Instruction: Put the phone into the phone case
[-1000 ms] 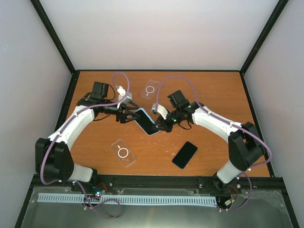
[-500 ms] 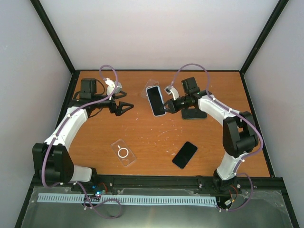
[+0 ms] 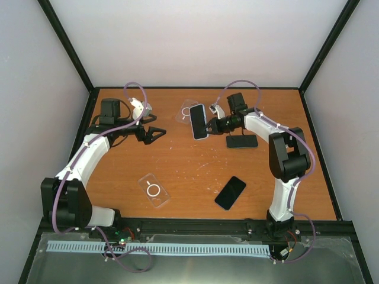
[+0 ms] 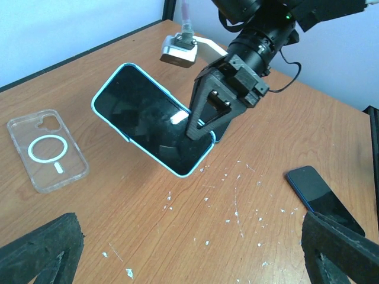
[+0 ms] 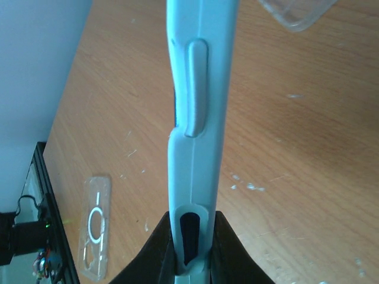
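Over wooden table (image 3: 177,171), right gripper (image 3: 206,128) clamps phone (image 3: 198,120) by its long side edge, its long axis aimed at back of table; left gripper (image 3: 159,134) gapes.

Phone (image 3: 198,122) in right gripper (image 3: 208,125)

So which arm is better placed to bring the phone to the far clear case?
Right. The right gripper has its jaws shut on the phone, held up close beside the far clear case. The left gripper stands open, empty, off to the side.
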{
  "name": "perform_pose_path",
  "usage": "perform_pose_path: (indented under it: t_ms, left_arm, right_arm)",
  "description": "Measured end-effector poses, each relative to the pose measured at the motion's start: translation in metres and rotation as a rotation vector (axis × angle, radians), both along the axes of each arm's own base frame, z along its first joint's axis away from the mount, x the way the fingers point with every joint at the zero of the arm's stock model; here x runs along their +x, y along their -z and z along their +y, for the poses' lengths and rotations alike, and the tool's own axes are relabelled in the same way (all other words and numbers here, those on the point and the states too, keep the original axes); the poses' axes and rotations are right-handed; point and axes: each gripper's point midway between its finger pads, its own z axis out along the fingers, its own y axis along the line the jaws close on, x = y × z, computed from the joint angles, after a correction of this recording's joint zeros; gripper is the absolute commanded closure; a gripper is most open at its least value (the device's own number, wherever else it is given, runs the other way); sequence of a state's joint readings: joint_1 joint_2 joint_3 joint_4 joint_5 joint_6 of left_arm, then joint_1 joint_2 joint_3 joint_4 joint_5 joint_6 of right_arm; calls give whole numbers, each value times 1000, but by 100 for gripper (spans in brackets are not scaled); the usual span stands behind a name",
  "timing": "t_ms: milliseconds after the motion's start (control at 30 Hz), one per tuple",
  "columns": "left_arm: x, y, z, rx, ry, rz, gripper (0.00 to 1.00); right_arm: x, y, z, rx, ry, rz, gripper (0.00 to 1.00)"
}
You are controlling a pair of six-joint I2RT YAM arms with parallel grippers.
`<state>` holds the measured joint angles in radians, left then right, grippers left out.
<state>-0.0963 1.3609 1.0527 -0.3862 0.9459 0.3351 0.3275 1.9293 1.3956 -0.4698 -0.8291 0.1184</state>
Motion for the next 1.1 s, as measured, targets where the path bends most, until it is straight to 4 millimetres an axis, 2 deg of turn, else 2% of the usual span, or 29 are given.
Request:
perform_pose_path:
  t_ms: [500, 633, 800, 1000, 1100]
  left_arm:
    - [0, 5, 1, 4, -4, 3, 0]
    - [0, 6, 1, 6, -7, 5, 0]
    - [1, 8, 1, 7, -7, 9, 0]
    - [1, 8, 1, 10, -11, 9, 0]
    - [2, 9, 2, 13, -15, 9, 0]
  right_arm:
    - [70, 56, -31, -29, 104, 94, 97]
    - [77, 64, -34, -15, 112, 117, 95]
    - [78, 71, -34, 2, 118, 162, 81]
    - [84, 69, -34, -1, 131, 161, 76]
    - [87, 69, -37, -17, 145, 156, 69]
